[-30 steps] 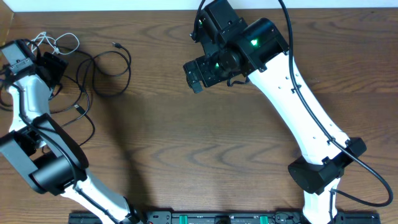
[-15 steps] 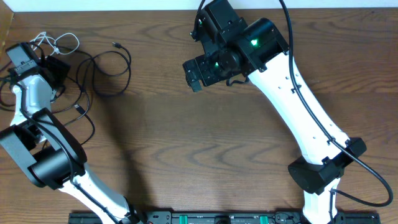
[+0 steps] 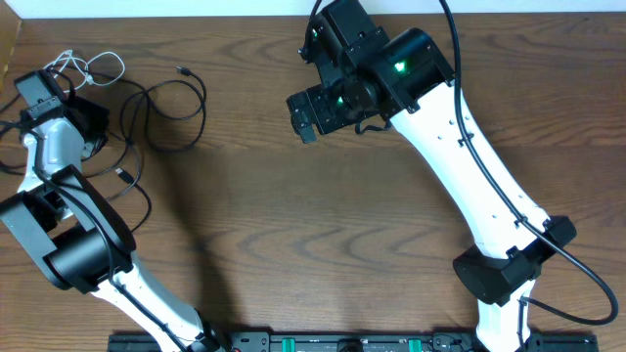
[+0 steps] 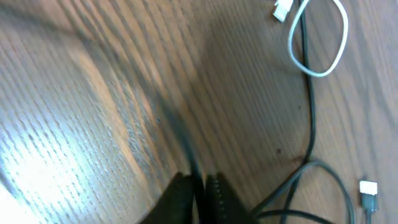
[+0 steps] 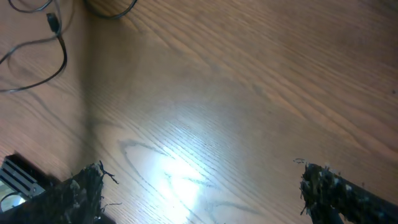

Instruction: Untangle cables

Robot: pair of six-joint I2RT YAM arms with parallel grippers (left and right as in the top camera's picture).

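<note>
Overhead, the cables (image 3: 204,106) lie bunched at the far left corner of the tabletop (image 3: 323,244). The left gripper (image 4: 199,186) is clenched on a black cable (image 4: 177,134), which is motion-blurred where it enters the fingers. Beside it run a second black cable (image 4: 310,112) and the white cable (image 4: 317,73), its loop cut off by the frame edge. Which black strands join cannot be told. The right gripper (image 3: 305,117) hovers near the middle of the far edge, fingers spread wide, holding nothing.
</note>
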